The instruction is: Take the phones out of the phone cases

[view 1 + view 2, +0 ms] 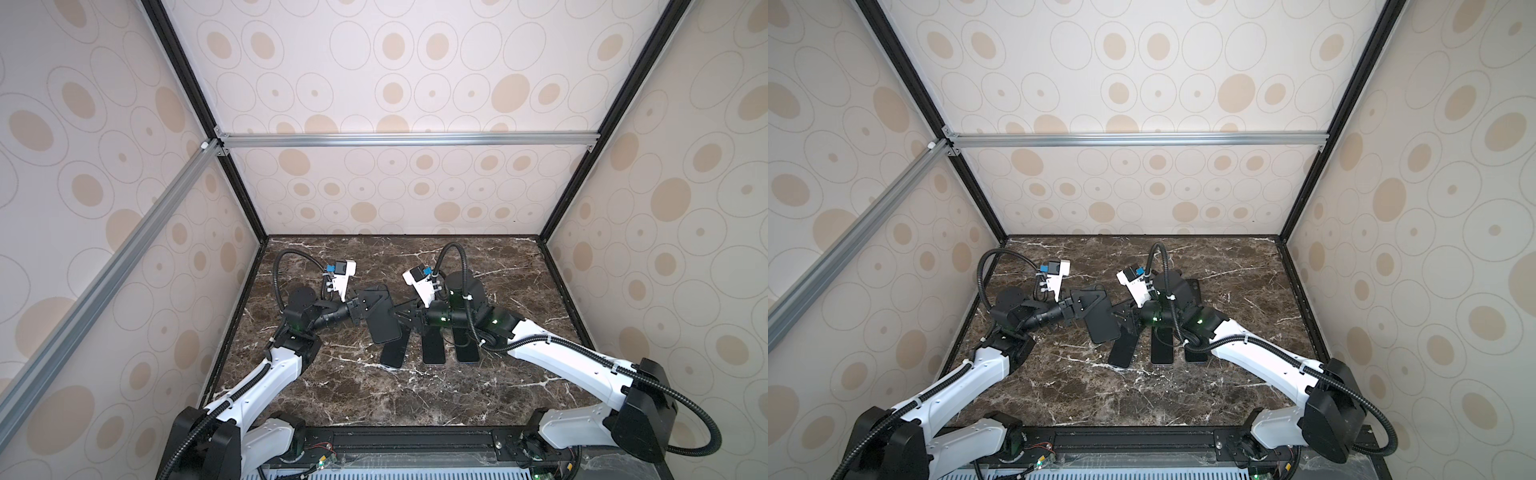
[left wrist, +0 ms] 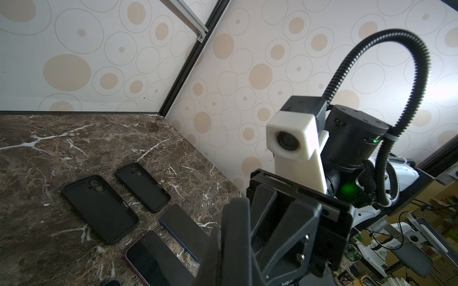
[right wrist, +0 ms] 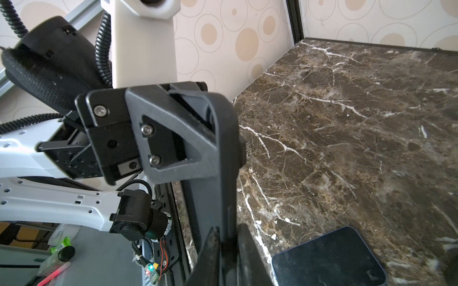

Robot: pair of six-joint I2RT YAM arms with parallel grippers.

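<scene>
An empty black phone case (image 1: pixel 381 322) is held tilted above the marble table (image 1: pixel 519 291) in both top views. My left gripper (image 1: pixel 374 305) is shut on its far end. My right gripper (image 1: pixel 402 318) has closed on its right long edge. In the right wrist view the case (image 3: pixel 220 188) stands edge-on, pinched between my right gripper's (image 3: pixel 229 257) fingers, with the left gripper (image 3: pixel 173 138) clamped higher up. In the left wrist view the right gripper fills the near foreground.
Three bare phones (image 1: pixel 395 353) (image 1: pixel 434 347) (image 1: pixel 467 347) lie side by side under the grippers. Two empty black cases (image 2: pixel 99 208) (image 2: pixel 142 190) lie behind them, mostly hidden by the right arm in the top views. Patterned walls close three sides.
</scene>
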